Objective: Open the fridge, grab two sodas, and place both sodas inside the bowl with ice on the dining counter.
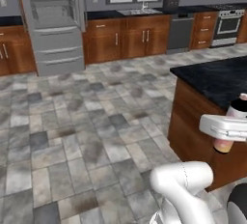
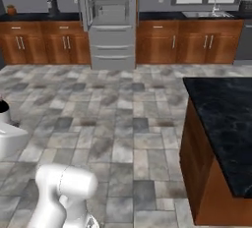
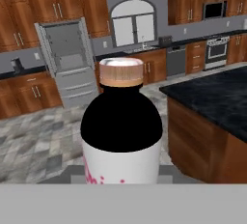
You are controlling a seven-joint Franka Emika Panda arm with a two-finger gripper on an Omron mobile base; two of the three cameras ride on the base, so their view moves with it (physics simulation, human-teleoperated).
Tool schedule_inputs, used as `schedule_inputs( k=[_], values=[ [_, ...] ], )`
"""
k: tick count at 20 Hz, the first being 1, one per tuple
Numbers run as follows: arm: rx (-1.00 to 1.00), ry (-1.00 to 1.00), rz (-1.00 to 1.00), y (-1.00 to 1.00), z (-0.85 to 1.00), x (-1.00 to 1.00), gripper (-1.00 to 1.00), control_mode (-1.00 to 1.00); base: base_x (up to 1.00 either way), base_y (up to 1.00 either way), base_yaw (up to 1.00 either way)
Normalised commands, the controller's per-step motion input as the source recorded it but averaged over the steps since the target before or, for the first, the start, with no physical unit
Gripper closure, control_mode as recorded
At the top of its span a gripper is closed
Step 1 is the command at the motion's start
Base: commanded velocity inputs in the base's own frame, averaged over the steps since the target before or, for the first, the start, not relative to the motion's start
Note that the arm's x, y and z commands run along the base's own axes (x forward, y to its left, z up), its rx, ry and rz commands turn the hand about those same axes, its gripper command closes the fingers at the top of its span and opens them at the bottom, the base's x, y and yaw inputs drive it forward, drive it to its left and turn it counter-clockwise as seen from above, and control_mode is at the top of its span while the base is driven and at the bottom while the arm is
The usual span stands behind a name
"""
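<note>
Jaws grip a black-shouldered, white-labelled soda bottle [image 3: 120, 131], centre frame; grey fridge [image 3: 67, 61] stands open upper left. Transport step; next, carry it over the black marble dining counter [image 3: 212, 100] at right.

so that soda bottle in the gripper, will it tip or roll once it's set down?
Likely tippy: the soda bottle is tall with a rounded shoulder and a narrow cap. Laid on its side, its round body would probably roll on the smooth dining counter. It looks rigid, not floppy, and sits upright in the gripper.
</note>
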Motion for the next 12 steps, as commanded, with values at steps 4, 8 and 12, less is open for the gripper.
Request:
schedule_inputs(
  k=[4, 8, 12],
  values=[
    [0.00, 0.00, 0.00, 0.00, 0.00, 0.00, 1.00, 1.00, -0.60, -0.98, -0.11],
    [0.00, 0.00, 0.00, 0.00, 0.00, 0.00, 1.00, 1.00, -0.53, -1.00, -0.09],
    [0.00, 0.00, 0.00, 0.00, 0.00, 0.00, 1.00, 1.00, -0.17, -1.00, -0.07]
  ],
)
